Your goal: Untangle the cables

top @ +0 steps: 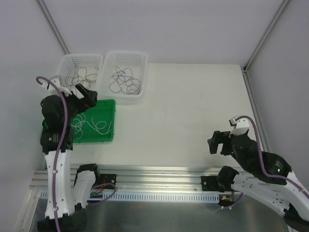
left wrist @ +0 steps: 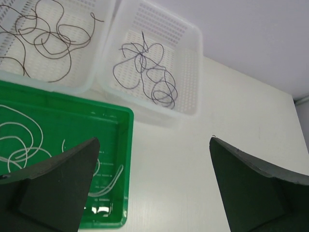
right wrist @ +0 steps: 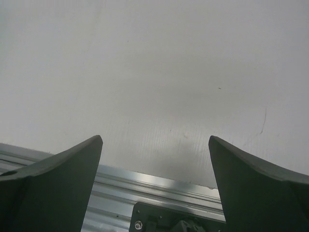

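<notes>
White table [top: 193, 121], grey walls [top: 169, 24]; cables [left wrist: 140, 58] in baskets [left wrist: 197, 63]; left gripper [left wrist: 153, 179], right gripper [right wrist: 154, 179] spread.

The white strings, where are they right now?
In the top view, the white cables lie loose in the green tray on the table's left side, just in front of the left white basket.

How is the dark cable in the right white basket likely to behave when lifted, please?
Probably floppy: the dark cable lies in loose curls. Likely very light, being thread-thin. Its crossing loops may snag and drag along together.
</notes>
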`<state>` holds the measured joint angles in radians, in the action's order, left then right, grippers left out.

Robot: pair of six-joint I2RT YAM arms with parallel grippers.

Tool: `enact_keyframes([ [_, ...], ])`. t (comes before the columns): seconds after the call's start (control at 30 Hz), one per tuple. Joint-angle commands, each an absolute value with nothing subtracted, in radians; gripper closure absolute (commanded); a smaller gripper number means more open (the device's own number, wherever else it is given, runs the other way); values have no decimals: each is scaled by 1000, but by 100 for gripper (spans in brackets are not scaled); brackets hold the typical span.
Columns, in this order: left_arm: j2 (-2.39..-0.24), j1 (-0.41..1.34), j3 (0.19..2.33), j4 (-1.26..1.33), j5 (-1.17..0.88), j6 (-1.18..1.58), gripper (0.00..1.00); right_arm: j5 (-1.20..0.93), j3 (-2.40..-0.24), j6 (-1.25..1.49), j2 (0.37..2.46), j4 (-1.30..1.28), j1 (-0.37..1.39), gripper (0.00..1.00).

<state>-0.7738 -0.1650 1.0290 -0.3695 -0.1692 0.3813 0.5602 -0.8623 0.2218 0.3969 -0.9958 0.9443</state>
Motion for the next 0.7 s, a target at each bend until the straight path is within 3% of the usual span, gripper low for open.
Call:
enact_keyframes([
  [0.0,-626,-150,999,-564,-296,356,1,678,-936,282,347,-1095,946,3],
  [0.2,-352,-78,1057,-805,-285,290,1,736,-977,310,216,-1152,948,3],
  [0.37,-293,47,1120,-1003,-151,252,1,742,-985,336,91,-1180,948,3],
  [0.67,-118,101,1028,-1049,-28,294,1,700,-971,324,-71,-1157,948,3],
])
